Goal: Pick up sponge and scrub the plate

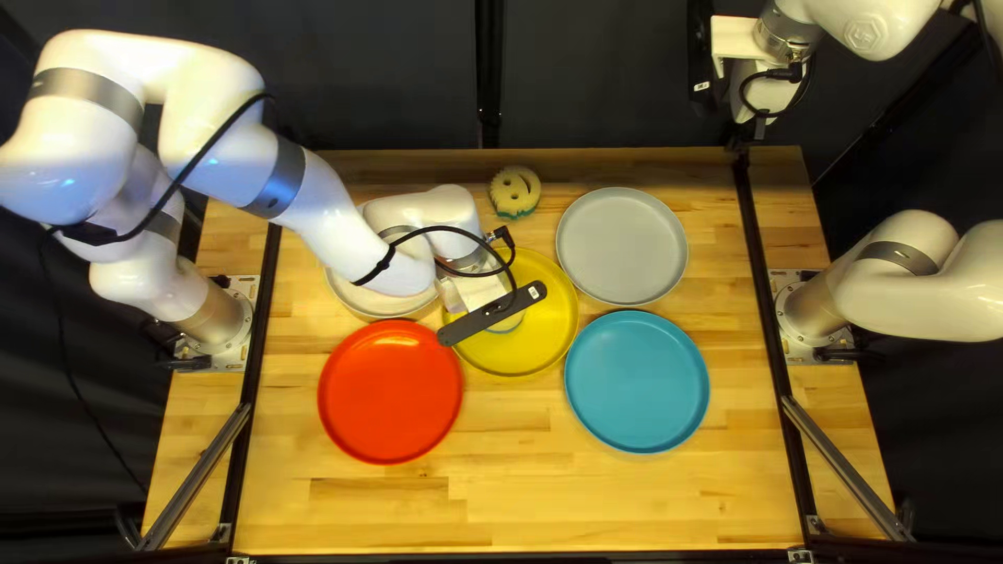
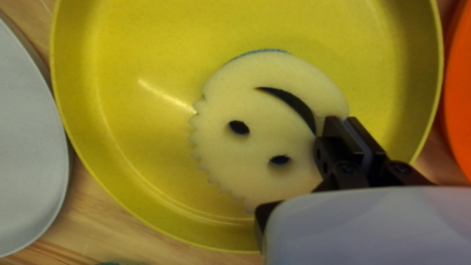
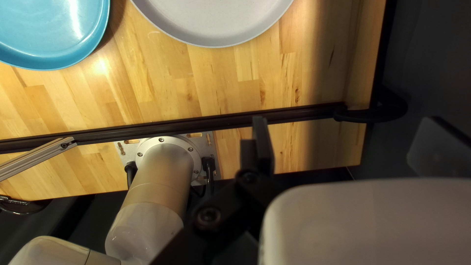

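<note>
Apparently at the scrub step: left gripper [image 2: 346,119] narrowed, pinching sponge [image 2: 265,110] by its edge, within yellow plate's [image 2: 132,157] outline; contact unclear. Next: light press, small circles.

obstacles: left arm [image 1: 340,235] spans white plate [image 1: 360,303] and yellow plate [image 1: 556,303]; far sponge [image 1: 515,191] sits behind yellow plate, near gray plate [image 1: 622,245]. passages: bare wood between red plate [image 1: 390,392] and blue plate [image 1: 636,381], and between blue plate and right-side rail [image 1: 768,303].
</note>
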Tool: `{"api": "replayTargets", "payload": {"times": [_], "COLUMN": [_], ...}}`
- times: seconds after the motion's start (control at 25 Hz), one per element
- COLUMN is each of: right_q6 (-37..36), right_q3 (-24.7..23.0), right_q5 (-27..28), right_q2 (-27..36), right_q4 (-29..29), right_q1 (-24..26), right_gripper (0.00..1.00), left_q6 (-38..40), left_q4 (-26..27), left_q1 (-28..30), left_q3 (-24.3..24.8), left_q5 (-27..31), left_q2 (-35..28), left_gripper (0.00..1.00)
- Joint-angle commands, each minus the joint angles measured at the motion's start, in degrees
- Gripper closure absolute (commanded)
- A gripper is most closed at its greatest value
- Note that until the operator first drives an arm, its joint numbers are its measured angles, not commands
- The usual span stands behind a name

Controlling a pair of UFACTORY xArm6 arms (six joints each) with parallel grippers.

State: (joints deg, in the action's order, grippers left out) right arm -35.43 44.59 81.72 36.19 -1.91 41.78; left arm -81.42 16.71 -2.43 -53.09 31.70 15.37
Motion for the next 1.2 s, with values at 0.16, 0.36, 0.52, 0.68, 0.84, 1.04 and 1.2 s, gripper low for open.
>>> {"api": "replayTargets", "payload": {"times": [0.16,0.36,0.52,0.68,0.84,1.04,1.2], "right_q6": [0.00,0.00,0.00,0.00,0.00,0.00,0.00], "right_q3": [0.00,0.00,0.00,0.00,0.00,0.00,0.00], "right_q5": [0.00,0.00,0.00,0.00,0.00,0.00,0.00], "right_q2": [0.00,0.00,0.00,0.00,0.00,0.00,0.00], "right_q4": [0.00,0.00,0.00,0.00,0.00,0.00,0.00], "right_q1": [0.00,0.00,0.00,0.00,0.00,0.00,0.00], "right_gripper": [0.00,0.00,0.00,0.00,0.00,0.00,0.00], "left_q6": [-1.07,-1.07,-0.22,1.16,3.76,6.56,6.43], "left_q4": [-0.63,-1.12,-1.27,-1.43,-2.61,-3.66,-3.40], "left_q1": [-0.05,0.48,1.36,2.29,3.61,5.18,5.69], "left_q3": [-5.51,-3.65,0.52,3.18,5.30,7.69,5.46], "left_q5": [0.45,-0.53,-1.65,-1.64,-1.20,-0.93,-1.42], "left_q2": [4.28,3.21,0.39,-1.77,-4.23,-6.62,-4.05], "left_gripper": [1.00,1.00,1.00,1.00,1.00,1.00,1.00]}}
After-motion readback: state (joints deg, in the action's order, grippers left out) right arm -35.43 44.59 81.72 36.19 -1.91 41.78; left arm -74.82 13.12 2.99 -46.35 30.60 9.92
